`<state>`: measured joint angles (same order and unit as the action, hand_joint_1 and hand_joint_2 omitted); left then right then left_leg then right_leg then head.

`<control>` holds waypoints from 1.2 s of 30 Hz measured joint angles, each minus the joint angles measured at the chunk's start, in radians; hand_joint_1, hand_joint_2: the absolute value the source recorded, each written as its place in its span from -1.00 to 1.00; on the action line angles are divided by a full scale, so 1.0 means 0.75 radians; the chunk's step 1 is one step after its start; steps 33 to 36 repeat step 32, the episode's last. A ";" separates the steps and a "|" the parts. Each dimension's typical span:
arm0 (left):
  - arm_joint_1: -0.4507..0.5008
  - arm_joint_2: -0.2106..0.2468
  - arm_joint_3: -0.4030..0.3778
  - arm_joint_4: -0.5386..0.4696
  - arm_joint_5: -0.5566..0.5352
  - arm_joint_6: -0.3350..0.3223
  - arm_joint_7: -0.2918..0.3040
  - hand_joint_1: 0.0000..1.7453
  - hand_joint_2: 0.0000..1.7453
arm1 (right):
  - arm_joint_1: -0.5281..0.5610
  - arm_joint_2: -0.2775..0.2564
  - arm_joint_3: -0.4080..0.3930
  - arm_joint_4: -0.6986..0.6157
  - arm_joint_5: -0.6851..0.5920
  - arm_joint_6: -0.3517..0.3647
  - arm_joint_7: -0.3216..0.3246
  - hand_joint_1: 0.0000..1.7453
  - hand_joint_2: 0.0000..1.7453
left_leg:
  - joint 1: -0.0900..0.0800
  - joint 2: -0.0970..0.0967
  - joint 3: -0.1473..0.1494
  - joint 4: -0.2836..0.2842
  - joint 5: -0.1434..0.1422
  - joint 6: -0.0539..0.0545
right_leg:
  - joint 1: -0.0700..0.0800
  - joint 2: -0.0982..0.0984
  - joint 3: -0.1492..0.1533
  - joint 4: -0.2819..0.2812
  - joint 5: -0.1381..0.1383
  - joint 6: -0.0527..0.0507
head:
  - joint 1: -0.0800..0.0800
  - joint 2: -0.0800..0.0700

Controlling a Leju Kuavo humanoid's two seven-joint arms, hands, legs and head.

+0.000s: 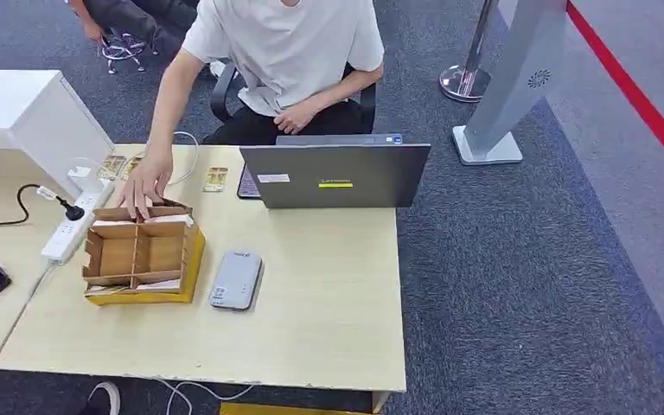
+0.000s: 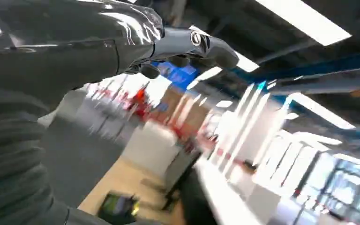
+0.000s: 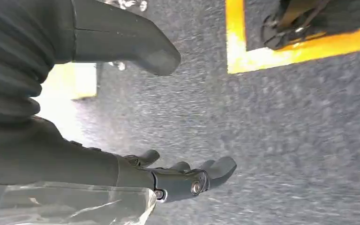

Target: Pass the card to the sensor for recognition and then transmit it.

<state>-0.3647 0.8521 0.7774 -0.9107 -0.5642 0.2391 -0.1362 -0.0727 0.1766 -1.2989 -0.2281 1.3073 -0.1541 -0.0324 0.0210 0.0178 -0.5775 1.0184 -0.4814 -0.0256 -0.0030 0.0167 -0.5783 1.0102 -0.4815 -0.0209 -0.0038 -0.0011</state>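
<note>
A person's hand [image 1: 143, 186] is reaching into the cardboard card box [image 1: 143, 253] near the desk's [image 1: 328, 303] left edge, likely loading cards, with the grey sensor [image 1: 236, 279] lying just beside it. Both the left robot hand [image 2: 187, 47] and right robot hand [image 3: 178, 176] are hanging loosely spread and holding nothing; I cannot make out a card in the box.

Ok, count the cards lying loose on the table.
3, all at the far edge: two side by side behind the person's hand, one left of the laptop. The box may hide more.
</note>
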 joint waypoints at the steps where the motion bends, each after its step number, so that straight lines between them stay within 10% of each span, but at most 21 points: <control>1: 0.015 0.018 0.101 0.095 0.123 -0.013 -0.005 -1.00 1.00 | 0.006 -0.005 0.000 0.000 0.004 0.000 0.014 -1.00 1.00 | 0.000 0.000 0.001 0.000 -0.001 0.000 | 0.000 0.000 0.000 0.000 0.000 0.000 | -0.002 0.000; 5: 0.159 -0.022 0.468 0.402 0.575 -0.069 -0.047 -1.00 1.00 | 0.013 -0.010 0.000 0.004 0.014 0.009 -0.002 -1.00 1.00 | -0.003 -0.003 0.005 -0.001 -0.003 0.002 | -0.003 -0.003 0.001 -0.002 -0.006 -0.001 | -0.003 0.000; 11: 0.338 -0.345 0.804 0.648 0.766 -0.127 -0.234 -1.00 1.00 | 0.015 -0.006 0.000 0.014 0.013 -0.007 -0.040 -1.00 1.00 | -0.004 -0.015 0.005 -0.001 -0.004 0.004 | -0.004 -0.015 0.008 -0.004 -0.010 0.003 | -0.005 0.000; 16: 0.375 -0.636 0.913 0.739 0.858 -0.167 -0.243 -1.00 1.00 | 0.018 0.006 0.001 0.019 0.032 -0.038 -0.038 -1.00 1.00 | -0.011 -0.017 0.008 0.000 -0.006 0.011 | -0.011 -0.018 0.013 -0.006 -0.010 0.008 | -0.003 0.000; 17: 0.379 -0.712 0.927 0.758 0.869 -0.177 -0.253 -1.00 -1.00 | 0.018 0.010 0.002 0.020 0.037 -0.042 -0.036 -1.00 1.00 | -0.011 -0.017 0.009 0.000 -0.006 0.011 | -0.011 -0.018 0.014 -0.006 -0.010 0.008 | -0.002 0.000; 19: 0.384 -0.823 0.942 0.788 0.871 -0.181 -0.223 -1.00 -1.00 | 0.020 0.014 0.008 0.021 0.067 -0.039 -0.039 -1.00 1.00 | -0.013 -0.018 0.009 0.001 -0.006 0.013 | -0.013 -0.018 0.014 -0.007 -0.008 0.011 | 0.001 0.000; 20: 0.383 -0.892 0.944 0.804 0.861 -0.172 -0.193 -1.00 1.00 | 0.024 0.014 0.015 0.021 0.082 -0.029 -0.053 -1.00 1.00 | -0.016 -0.018 0.009 0.001 -0.007 0.018 | -0.015 -0.018 0.014 -0.007 -0.008 0.012 | -0.002 0.000; 26: 0.387 -1.184 0.910 0.885 0.770 -0.142 -0.076 -1.00 1.00 | 0.042 0.013 0.098 0.015 0.056 -0.011 -0.140 -1.00 1.00 | -0.014 -0.017 0.008 0.005 -0.009 0.022 | -0.014 -0.019 0.015 -0.008 -0.007 0.016 | 0.004 0.000; 36: 0.406 -1.248 0.757 0.888 0.761 -0.152 -0.047 -1.00 1.00 | 0.070 -0.004 0.253 -0.006 -0.118 0.008 -0.132 -1.00 1.00 | -0.013 -0.017 0.008 0.005 -0.009 0.022 | -0.013 -0.019 0.015 -0.008 -0.008 0.015 | 0.002 0.000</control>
